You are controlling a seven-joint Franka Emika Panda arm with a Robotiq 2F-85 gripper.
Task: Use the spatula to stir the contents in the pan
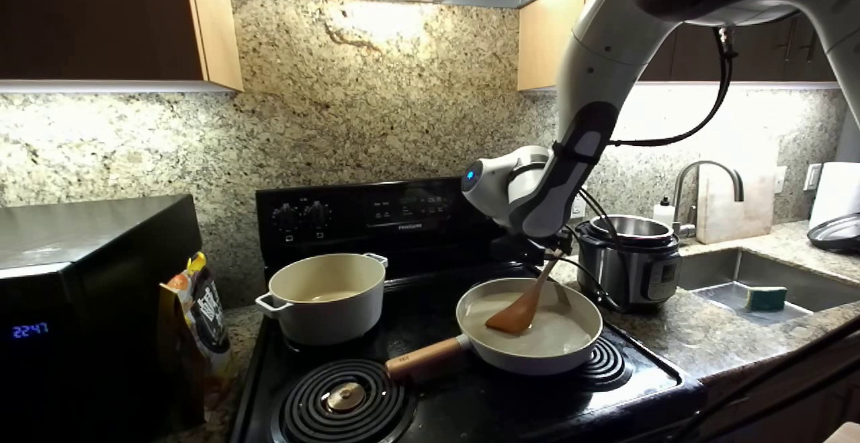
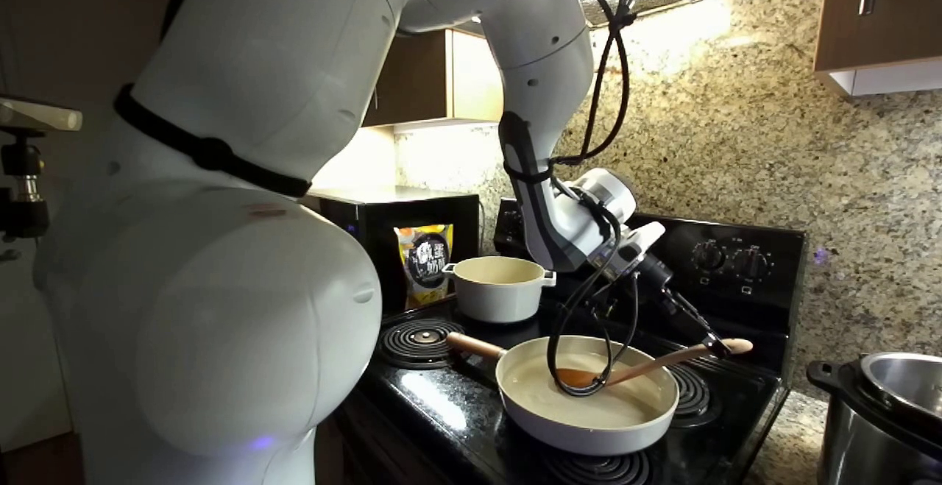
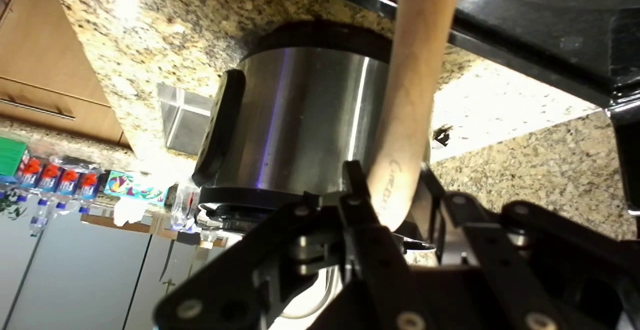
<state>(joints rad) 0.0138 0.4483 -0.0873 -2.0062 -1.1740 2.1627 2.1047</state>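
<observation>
Orange-brown wood stands out against the pan (image 1: pixel 537 365): the spatula (image 1: pixel 527 305) lies slanted in it, blade near the pan's middle, apparently down in the pale contents (image 1: pixel 561 337), handle rising over the rim. The fingers (image 3: pixel 356 180) grasp that handle near its top, out past the pan's rim.

I take stirring to be the step in hand; how much is done I cannot tell. The next move likely calls for sweeping the blade around the pan, low in the contents and gentle against the wall, lest the pan slide.

The wrist view shows the grip, the handle between both fingers with blurred lettering near its end, but just a strip of the pan's rim and no blade. In an exterior view the blade is plain to see, and a sponge (image 1: pixel 766 298) sits in the sink (image 1: pixel 705 271) well beyond the pan; there the fingers are hard to make out. In an exterior view the handle's rounded end (image 2: pixel 738 346) pokes past the fingers, while a cable (image 2: pixel 585 391) crosses in front of the blade.
</observation>
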